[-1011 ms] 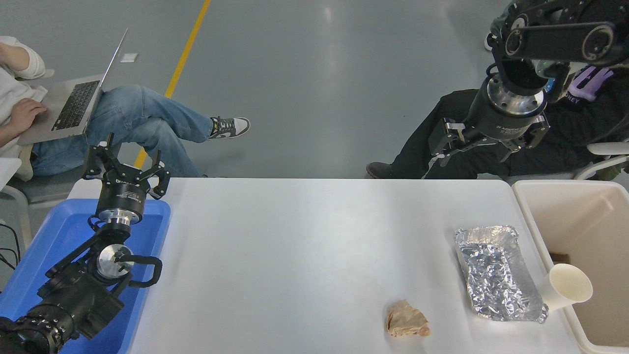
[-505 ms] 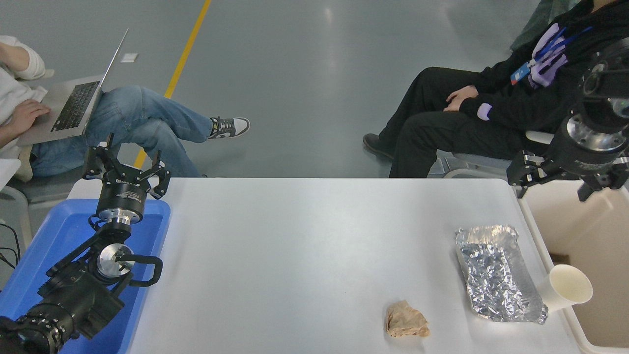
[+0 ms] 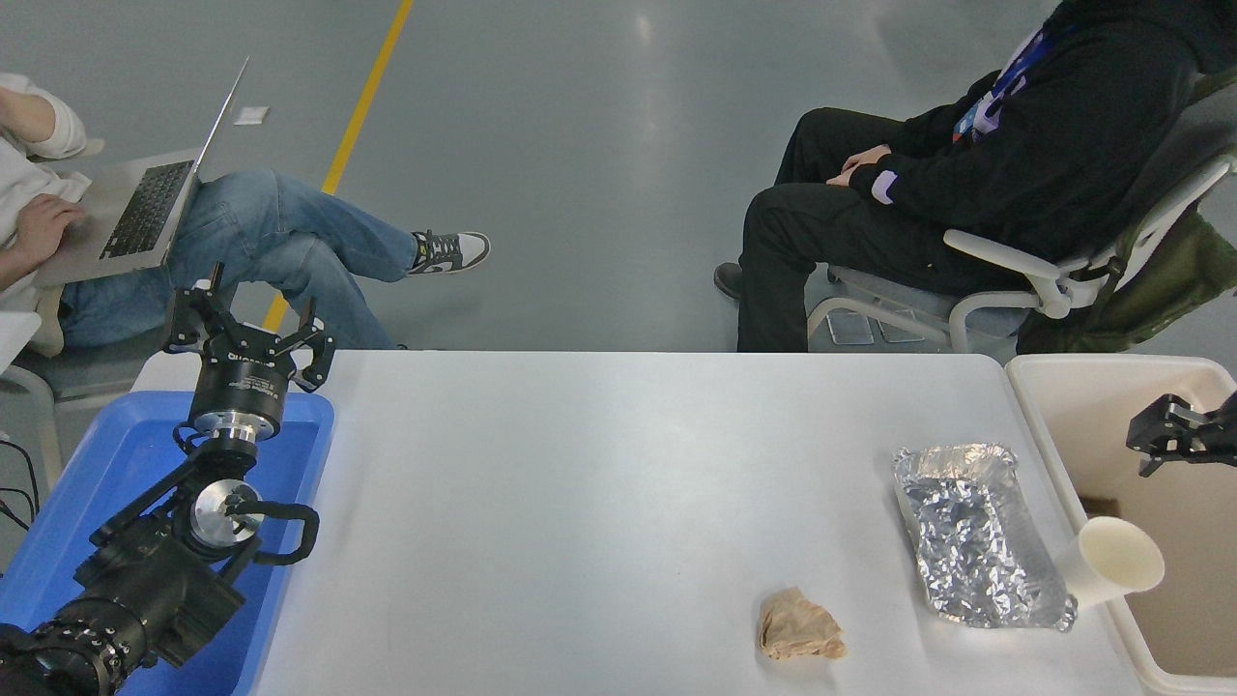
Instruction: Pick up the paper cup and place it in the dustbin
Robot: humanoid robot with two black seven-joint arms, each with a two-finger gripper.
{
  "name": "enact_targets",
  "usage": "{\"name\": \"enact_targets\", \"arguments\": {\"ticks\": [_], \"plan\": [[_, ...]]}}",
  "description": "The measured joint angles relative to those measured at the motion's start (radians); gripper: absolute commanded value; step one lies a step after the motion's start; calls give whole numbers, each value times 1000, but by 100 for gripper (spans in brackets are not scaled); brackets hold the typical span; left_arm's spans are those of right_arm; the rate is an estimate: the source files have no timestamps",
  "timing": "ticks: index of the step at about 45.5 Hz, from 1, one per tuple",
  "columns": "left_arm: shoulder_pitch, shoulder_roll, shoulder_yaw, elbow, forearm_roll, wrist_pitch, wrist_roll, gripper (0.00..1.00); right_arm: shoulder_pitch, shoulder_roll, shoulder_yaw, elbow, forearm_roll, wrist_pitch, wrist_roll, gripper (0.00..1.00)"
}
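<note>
The paper cup (image 3: 1111, 565) is small and cream-white. It lies tilted against the near left rim of the dustbin (image 3: 1049, 445), with its open mouth toward the bin, right beside the foil tray (image 3: 976, 536). The dustbin is a large beige bin at the table's right end. Only a small black part of my right gripper (image 3: 1174, 435) shows at the right edge, over the bin and above and behind the cup, not touching it. My left gripper (image 3: 246, 329) is open and empty, parked at the lower left over the blue tray (image 3: 116, 454).
A crumpled brown paper wad (image 3: 800, 628) lies near the table's front edge, left of the foil tray. A person in black sits on a chair (image 3: 1015, 271) behind the table's right end. Another person with a laptop (image 3: 155, 203) sits at the far left.
My right arm has swung from high at the top right down and to the right, until most of it is past the picture's right edge. The cup and the left arm have not moved.
</note>
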Motion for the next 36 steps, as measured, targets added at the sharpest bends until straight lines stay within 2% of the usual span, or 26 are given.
{"name": "enact_targets", "arguments": {"ticks": [15,36], "plan": [[0,0,0,0,0,0,0,99,-174,-14,89,-43,-2,-139,0,100],[0,0,0,0,0,0,0,99,-254,-8,122,-60,-1,-183,2,100]]}}
